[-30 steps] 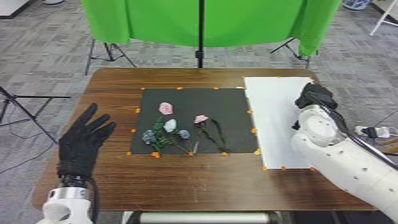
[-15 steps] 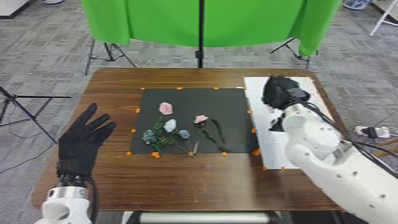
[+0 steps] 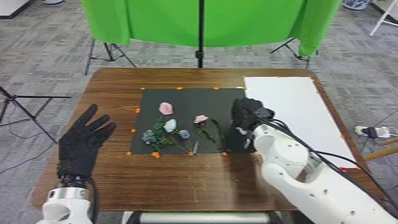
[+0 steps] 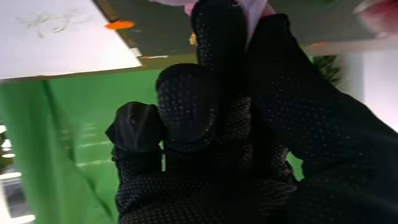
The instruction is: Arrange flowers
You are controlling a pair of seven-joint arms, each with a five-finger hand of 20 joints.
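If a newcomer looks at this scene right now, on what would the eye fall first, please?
Probably on the bright green cloth hanging beyond the table. Then on the pink, white and bluish flowers on the dark mat, with the black-gloved right hand over the mat's right side.

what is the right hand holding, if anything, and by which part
Pink petals show right by the right hand, which holds the flower between its fingers.
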